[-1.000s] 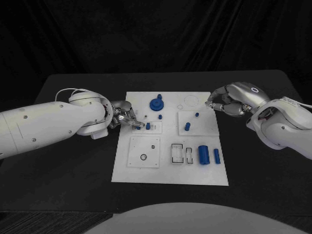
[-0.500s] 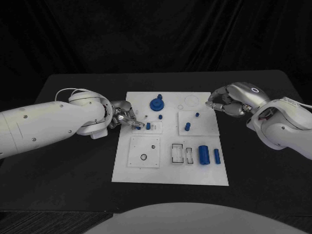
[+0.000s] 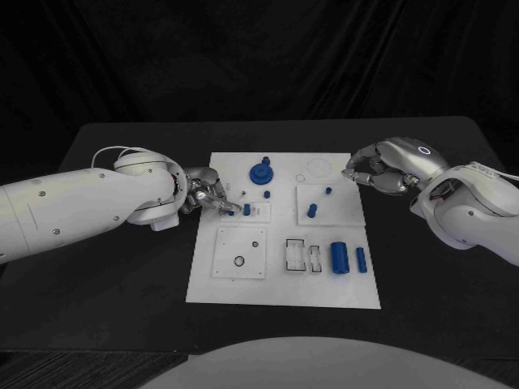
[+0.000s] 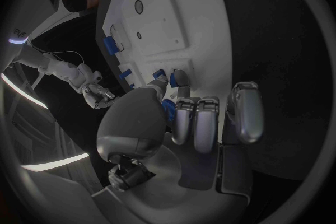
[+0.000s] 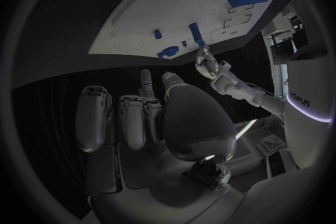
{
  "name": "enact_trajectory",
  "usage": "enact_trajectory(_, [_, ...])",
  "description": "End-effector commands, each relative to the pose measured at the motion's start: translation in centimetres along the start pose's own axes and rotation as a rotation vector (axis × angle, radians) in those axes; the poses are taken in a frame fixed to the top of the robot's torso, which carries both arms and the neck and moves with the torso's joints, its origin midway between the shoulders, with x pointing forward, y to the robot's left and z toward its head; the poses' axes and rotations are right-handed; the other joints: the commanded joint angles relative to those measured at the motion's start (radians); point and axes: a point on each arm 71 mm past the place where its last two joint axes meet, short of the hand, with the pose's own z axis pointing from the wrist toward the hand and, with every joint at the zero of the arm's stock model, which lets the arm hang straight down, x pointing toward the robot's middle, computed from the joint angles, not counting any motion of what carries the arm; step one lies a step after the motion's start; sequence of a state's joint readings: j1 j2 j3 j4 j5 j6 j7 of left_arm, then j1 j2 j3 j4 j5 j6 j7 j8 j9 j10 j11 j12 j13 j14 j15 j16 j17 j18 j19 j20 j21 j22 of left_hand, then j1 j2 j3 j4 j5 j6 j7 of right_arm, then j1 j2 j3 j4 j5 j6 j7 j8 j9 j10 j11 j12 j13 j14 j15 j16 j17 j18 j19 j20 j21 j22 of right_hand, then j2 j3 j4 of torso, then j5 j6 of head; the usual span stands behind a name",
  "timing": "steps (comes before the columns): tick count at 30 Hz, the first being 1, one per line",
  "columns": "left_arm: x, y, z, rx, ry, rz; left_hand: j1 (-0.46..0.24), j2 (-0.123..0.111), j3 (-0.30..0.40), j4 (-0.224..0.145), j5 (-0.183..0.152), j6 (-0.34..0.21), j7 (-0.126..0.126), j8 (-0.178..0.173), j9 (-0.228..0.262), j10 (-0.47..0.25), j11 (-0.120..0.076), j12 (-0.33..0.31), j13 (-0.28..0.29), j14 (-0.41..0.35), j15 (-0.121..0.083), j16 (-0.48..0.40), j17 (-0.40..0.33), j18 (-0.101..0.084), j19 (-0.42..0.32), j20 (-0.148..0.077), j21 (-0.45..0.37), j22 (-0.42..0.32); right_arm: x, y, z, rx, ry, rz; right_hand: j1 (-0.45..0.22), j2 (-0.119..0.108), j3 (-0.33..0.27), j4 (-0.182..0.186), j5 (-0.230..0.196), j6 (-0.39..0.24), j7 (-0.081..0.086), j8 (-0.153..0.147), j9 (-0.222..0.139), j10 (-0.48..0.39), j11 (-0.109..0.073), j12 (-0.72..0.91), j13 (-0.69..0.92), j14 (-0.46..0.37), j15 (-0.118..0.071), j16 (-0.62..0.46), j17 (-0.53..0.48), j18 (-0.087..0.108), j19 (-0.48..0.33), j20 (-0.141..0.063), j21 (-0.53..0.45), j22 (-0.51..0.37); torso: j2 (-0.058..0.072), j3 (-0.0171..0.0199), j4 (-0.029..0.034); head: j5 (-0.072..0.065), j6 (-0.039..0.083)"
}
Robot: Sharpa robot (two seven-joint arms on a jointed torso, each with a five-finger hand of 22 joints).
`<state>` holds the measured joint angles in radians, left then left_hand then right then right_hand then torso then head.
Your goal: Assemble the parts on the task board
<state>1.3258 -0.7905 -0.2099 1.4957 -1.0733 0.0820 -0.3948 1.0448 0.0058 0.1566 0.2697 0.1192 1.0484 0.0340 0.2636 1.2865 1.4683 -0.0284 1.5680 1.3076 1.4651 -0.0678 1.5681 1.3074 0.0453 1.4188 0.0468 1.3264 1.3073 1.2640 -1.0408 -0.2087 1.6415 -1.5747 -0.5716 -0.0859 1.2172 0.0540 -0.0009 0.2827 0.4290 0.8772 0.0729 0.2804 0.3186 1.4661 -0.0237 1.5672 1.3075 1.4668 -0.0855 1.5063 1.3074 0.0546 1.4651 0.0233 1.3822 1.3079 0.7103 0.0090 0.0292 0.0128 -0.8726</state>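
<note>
While no readable writing shows on the task board (image 3: 285, 285), nothing has moved since a second ago. At nine o'clock from the board's centre, the left hand (image 3: 206, 194) stays at the board's left edge, fingers narrowed on a small blue part (image 3: 230, 212); whether they grip it I cannot tell. At two o'clock, the right hand (image 3: 376, 168) remains beside the board's corner, fingers curled in, holding nothing.

readable text: one word, looks like "sharpa" | where: on a tall white upright panel with a glowing strip (image 5: 302, 102), seen in the right wrist view | white task board, blue parts, both arms: no legible marks
</note>
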Motion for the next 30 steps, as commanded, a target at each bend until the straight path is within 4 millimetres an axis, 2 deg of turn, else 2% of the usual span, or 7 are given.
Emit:
enact_trajectory(1, [0.43, 0.12, 0.10, -0.011, 0.024, 0.009, -0.008, 0.003, -0.009, 0.003, -0.011, 0.002, -0.002, 0.003, 0.001, 0.103, 0.000, 0.003, 0.263, 0.106, 0.000, 0.003, 0.263, 0.014, 0.002, -0.001, 0.002, 0.185, 0.09, -0.08, -0.10, 0.012, 0.005, 0.000, 0.011, 0.003, 0.006, 0.001, 0.005, 0.009, 0.000, -0.004, -0.001, 0.098, 0.001, -0.005, 0.253, 0.082, 0.001, -0.005, 0.155, -0.010, 0.029, 0.004, -0.004, 0.205, 0.000, 0.0001, 0.0001, 0.001, 0.000])
enact_trajectory(10, [0.56, -0.10, 0.13, -0.013, 0.032, 0.013, -0.041, 0.000, -0.058, 0.019, -0.064, -0.005, 0.002, -0.002, -0.002, 0.103, 0.003, 0.003, 0.263, 0.106, 0.002, 0.003, 0.263, 0.013, 0.003, 0.001, 0.002, 0.186, 0.09, -0.02, -0.21, 0.011, 0.009, 0.001, 0.011, 0.002, 0.006, 0.001, 0.006, 0.010, -0.001, -0.004, -0.001, 0.097, 0.000, -0.006, 0.252, 0.082, 0.001, -0.005, 0.155, -0.010, 0.029, 0.004, -0.005, 0.204, 0.001, -0.0002, 0.0008, 0.001, 0.000])
enact_trajectory(15, [0.57, -0.15, 0.12, -0.015, 0.030, 0.013, -0.097, 0.003, -0.101, 0.022, -0.071, -0.004, 0.003, -0.003, -0.003, 0.103, 0.004, 0.003, 0.263, 0.106, 0.003, 0.003, 0.263, 0.013, 0.006, 0.001, 0.006, 0.187, 0.07, -0.02, -0.29, 0.011, 0.011, 0.001, 0.018, 0.001, 0.009, -0.002, 0.014, 0.012, -0.002, -0.005, -0.001, 0.096, 0.000, -0.007, 0.251, 0.082, 0.001, -0.005, 0.155, -0.010, 0.029, 0.004, -0.005, 0.204, 0.002, 0.0002, 0.0016, 0.003, 0.000])
enact_trajectory(16, [0.56, -0.15, 0.11, -0.014, 0.028, 0.012, -0.131, 0.013, -0.121, 0.023, -0.071, 0.002, 0.002, 0.002, 0.001, 0.103, 0.003, 0.003, 0.263, 0.106, 0.002, 0.003, 0.263, 0.012, 0.008, 0.000, 0.010, 0.188, 0.07, -0.02, -0.31, 0.011, 0.011, 0.001, 0.020, 0.000, 0.010, -0.003, 0.017, 0.012, -0.002, -0.005, -0.002, 0.097, 0.000, -0.007, 0.251, 0.082, 0.001, -0.005, 0.155, -0.010, 0.029, 0.004, -0.005, 0.204, 0.002, 0.0005, 0.0016, 0.003, 0.000])
enact_trajectory(19, [0.51, -0.18, 0.09, -0.010, 0.021, 0.009, -0.154, 0.025, -0.141, 0.022, -0.071, 0.013, -0.002, 0.020, 0.019, 0.103, 0.000, 0.003, 0.263, 0.106, 0.000, 0.003, 0.263, 0.011, 0.009, -0.001, 0.012, 0.189, 0.07, -0.02, -0.32, 0.011, 0.012, 0.002, 0.025, -0.001, 0.012, -0.003, 0.023, 0.013, -0.002, -0.006, -0.002, 0.096, -0.001, -0.007, 0.251, 0.082, 0.000, -0.005, 0.155, -0.010, 0.029, 0.004, -0.006, 0.204, 0.003, 0.0008, 0.0013, 0.003, 0.000])
enact_trajectory(24, [0.42, -0.32, 0.07, 0.005, 0.006, 0.002, -0.160, 0.038, -0.154, 0.022, -0.070, 0.014, -0.005, 0.039, 0.043, 0.103, -0.002, 0.003, 0.263, 0.106, -0.002, 0.003, 0.263, 0.011, 0.010, -0.003, 0.013, 0.189, 0.08, 0.02, -0.27, 0.010, 0.011, 0.002, 0.026, -0.001, 0.013, -0.003, 0.026, 0.013, -0.002, -0.006, -0.002, 0.096, -0.001, -0.007, 0.251, 0.082, 0.000, -0.005, 0.155, -0.010, 0.029, 0.004, -0.005, 0.204, 0.004, 0.0002, 0.0016, 0.004, 0.000])
enact_trajectory(30, [0.42, -0.62, 0.03, 0.027, -0.003, -0.001, -0.146, 0.058, -0.157, 0.020, -0.066, -0.010, -0.001, 0.022, 0.031, 0.103, 0.000, 0.003, 0.263, 0.106, -0.001, 0.003, 0.263, 0.012, 0.008, -0.003, 0.010, 0.188, 0.05, -0.01, -0.31, 0.011, 0.009, 0.002, 0.026, -0.002, 0.013, -0.003, 0.027, 0.013, -0.002, -0.006, -0.002, 0.097, -0.001, -0.007, 0.251, 0.082, 0.000, -0.005, 0.155, -0.010, 0.029, 0.004, -0.005, 0.204, 0.005, -0.0001, 0.0019, 0.005, 0.000])
